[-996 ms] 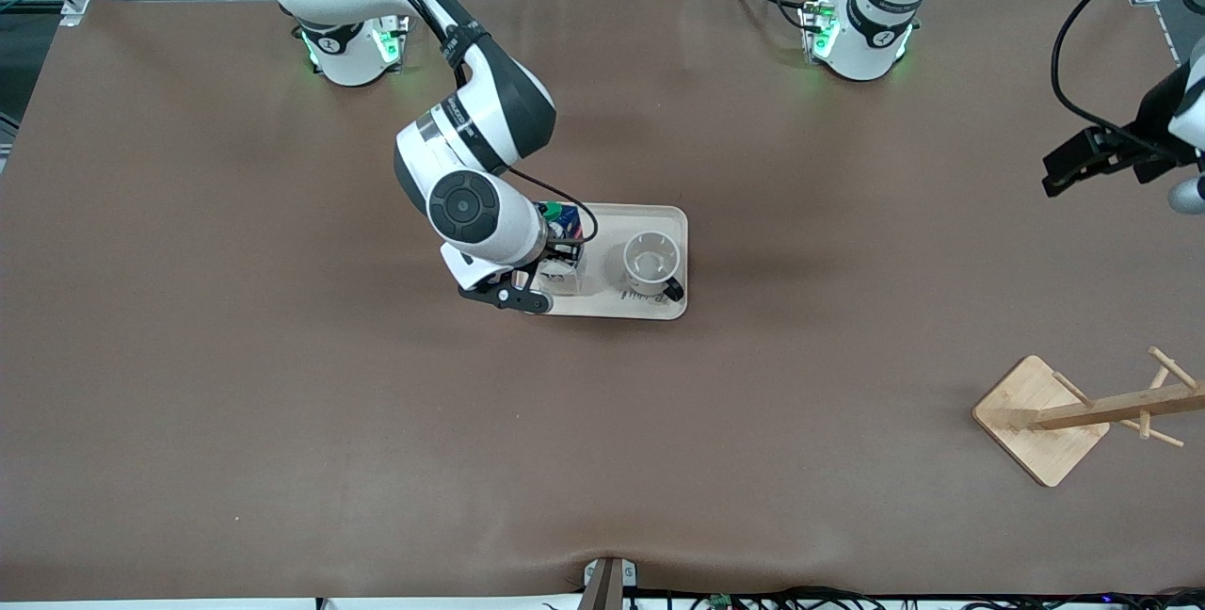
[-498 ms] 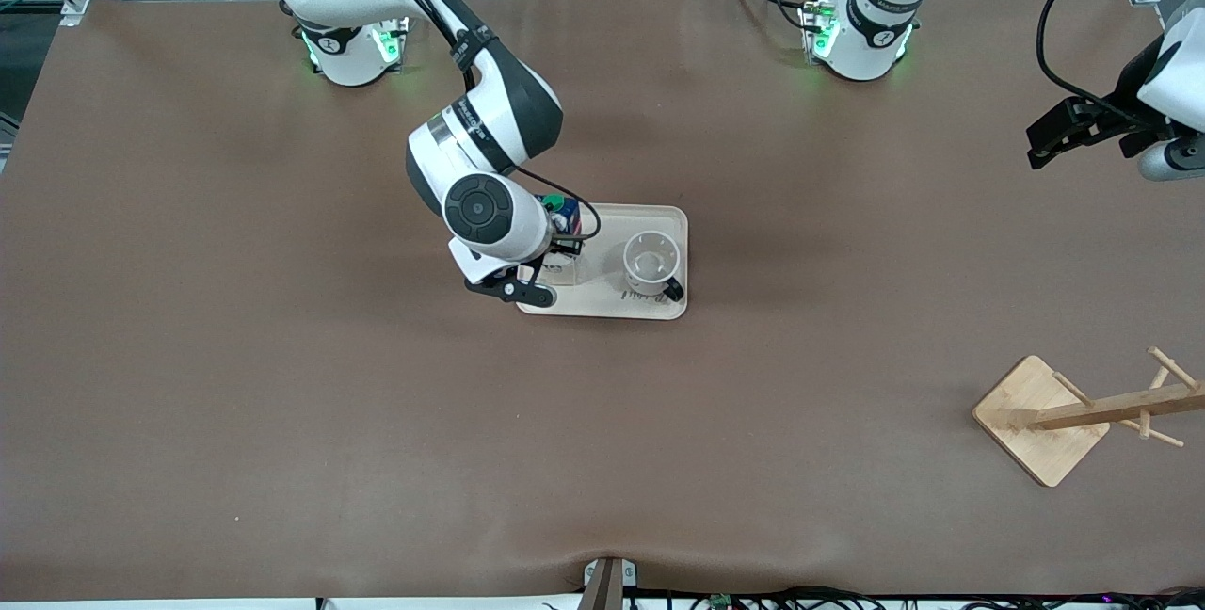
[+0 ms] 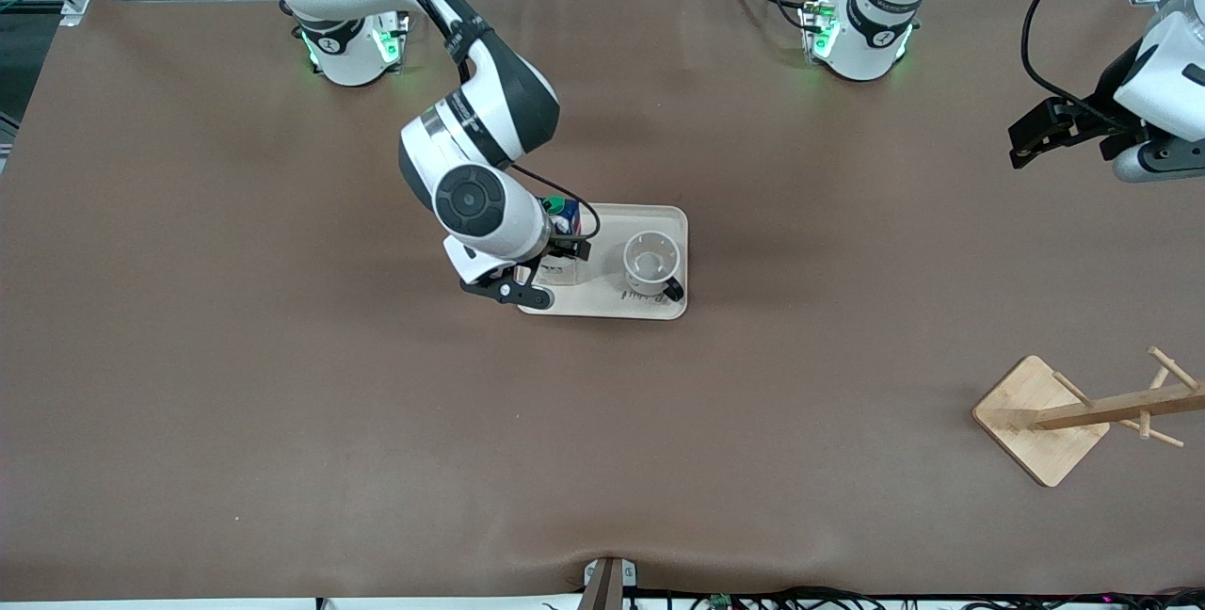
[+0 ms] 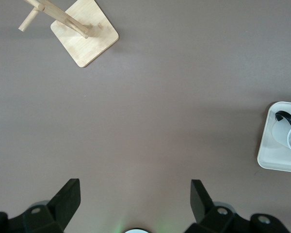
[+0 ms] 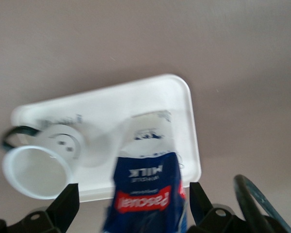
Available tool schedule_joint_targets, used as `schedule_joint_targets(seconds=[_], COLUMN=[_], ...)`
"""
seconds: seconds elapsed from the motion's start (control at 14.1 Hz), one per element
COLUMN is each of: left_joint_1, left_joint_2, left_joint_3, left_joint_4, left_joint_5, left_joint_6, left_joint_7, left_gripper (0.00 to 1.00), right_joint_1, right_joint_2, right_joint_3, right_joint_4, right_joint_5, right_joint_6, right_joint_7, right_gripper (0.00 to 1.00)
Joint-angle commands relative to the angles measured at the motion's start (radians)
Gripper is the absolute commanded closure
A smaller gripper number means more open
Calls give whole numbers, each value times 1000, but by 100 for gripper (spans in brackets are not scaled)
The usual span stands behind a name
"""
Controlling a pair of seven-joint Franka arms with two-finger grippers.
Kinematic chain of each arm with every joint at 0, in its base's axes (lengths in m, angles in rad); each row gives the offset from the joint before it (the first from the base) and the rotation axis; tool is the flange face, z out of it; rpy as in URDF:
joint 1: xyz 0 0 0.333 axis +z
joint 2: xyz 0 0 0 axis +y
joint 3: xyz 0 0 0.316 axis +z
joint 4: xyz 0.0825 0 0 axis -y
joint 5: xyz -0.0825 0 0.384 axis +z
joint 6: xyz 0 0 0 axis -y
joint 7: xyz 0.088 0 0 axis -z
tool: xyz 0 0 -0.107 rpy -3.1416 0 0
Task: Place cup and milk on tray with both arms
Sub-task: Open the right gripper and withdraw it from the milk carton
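Noted milk (image 5: 148, 189) upright on tray (image 3: 659, 309) beside cup (image 3: 651, 264), standing between spread fingers of right gripper (image 5: 131, 201) directly above it, so straight lift clears; left gripper (image 4: 136, 201), spread, waiting over bare table toward left arm's end.

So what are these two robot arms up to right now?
Both items are on the flat cream-white tray: the small white mug with a black handle, and beside it the dark blue milk carton with a green cap. The right gripper is at the carton, its fingers spread on either side of it, seemingly letting go. The left gripper hangs open over bare table at its own end, near the wooden rack, holding nothing.
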Motion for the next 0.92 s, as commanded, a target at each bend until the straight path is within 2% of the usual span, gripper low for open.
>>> schedule_joint_targets(seconds=[0.0,0.14,0.28,0.64,0.78,0.85], left_joint_1=[3,5,8,12,23,24], left_joint_2=[-18,-23,-24,-36,-38,-39], left_joint_3=[-2,-2,-2,3,7,6], left_joint_4=[-21,-19,-18,-19,-19,-19], left_joint_5=[-20,-22,-28,-31,-31,-31], left_joint_6=[14,14,14,-15,-19,-21], left_joint_7=[14,16,55,74,85,85], left_gripper=[0,0,0,0,0,0], right_joint_1=[-47,-105,-189,-364,-401,-430], right_joint_2=[-18,-24,-82,-132,-214,-253], right_joint_3=[-3,1,4,-1,-6,-6], right_joint_4=[101,146,156,310,293,249], right_joint_5=[15,22,22,11,-29,-75], right_joint_6=[-8,-27,-98,-395,-448,-461], right_joint_7=[-7,-5,-2,-1,-43,-133], right_gripper=[0,0,0,0,0,0])
